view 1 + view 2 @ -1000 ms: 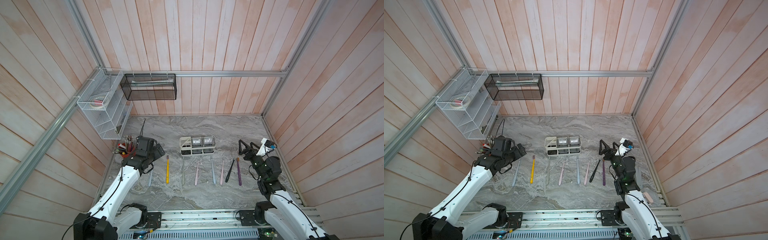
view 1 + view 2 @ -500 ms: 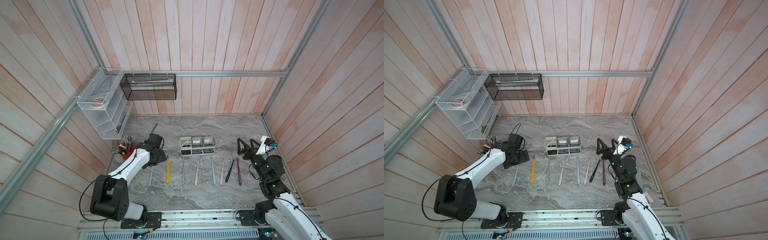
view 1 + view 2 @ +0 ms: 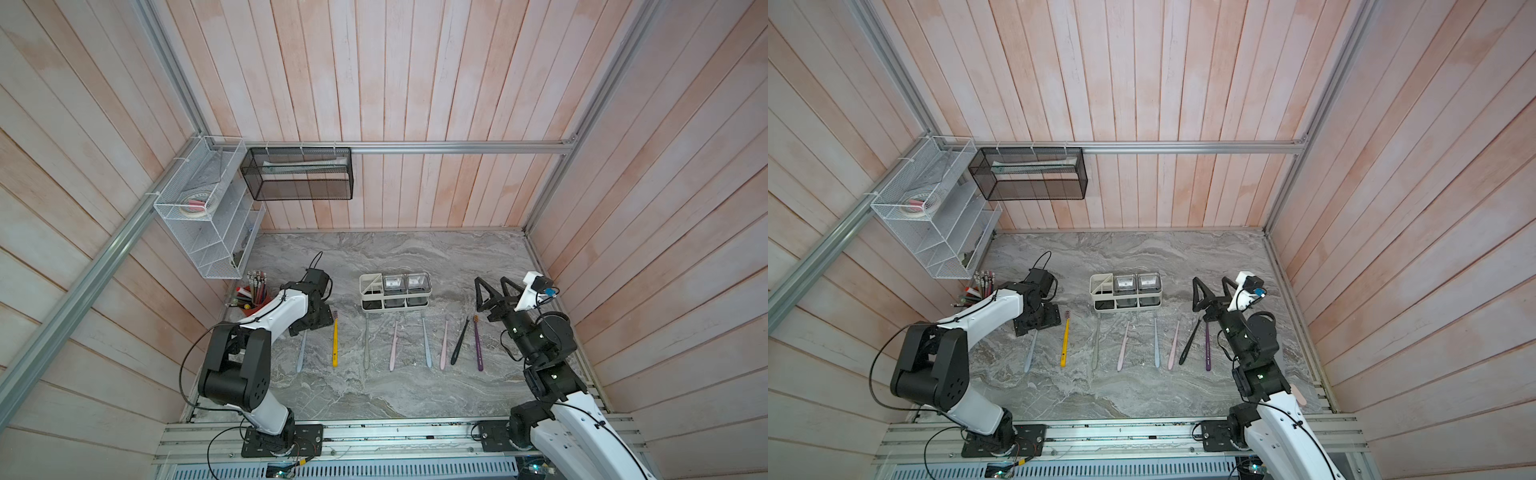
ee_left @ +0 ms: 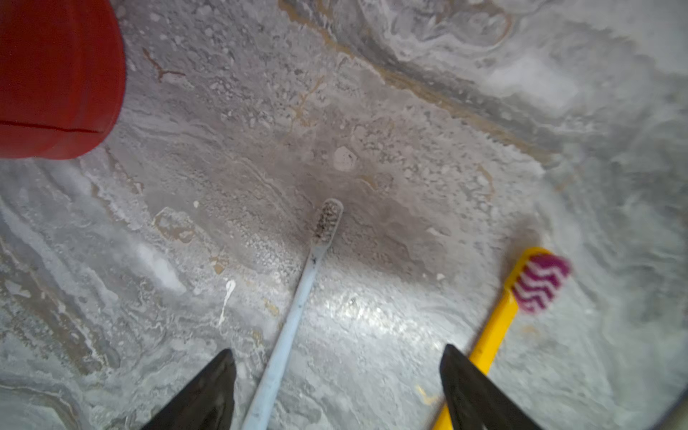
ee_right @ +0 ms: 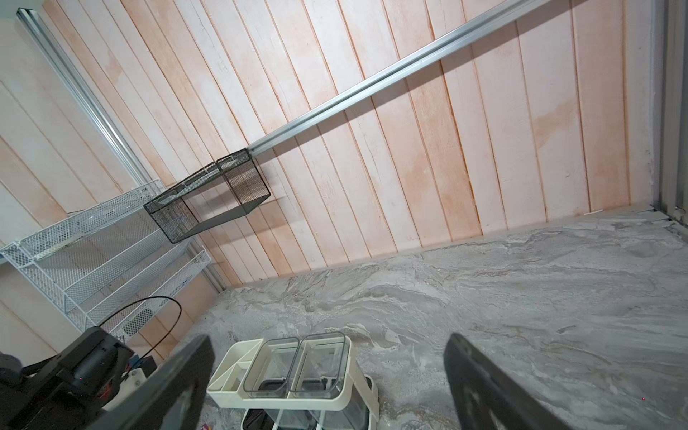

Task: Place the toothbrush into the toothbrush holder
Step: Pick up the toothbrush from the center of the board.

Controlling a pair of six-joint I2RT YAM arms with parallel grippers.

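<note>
Left end effector (image 4: 337, 350) lower now, agape astride one toothbrush (image 4: 298, 309) of eight; right end effector (image 3: 491, 279) agape; one toothbrush holder (image 3: 394, 308).

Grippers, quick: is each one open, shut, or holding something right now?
Left gripper: open, jaws either side of the pale blue toothbrush, not gripping it.
Right gripper: open, holding nothing.
</note>
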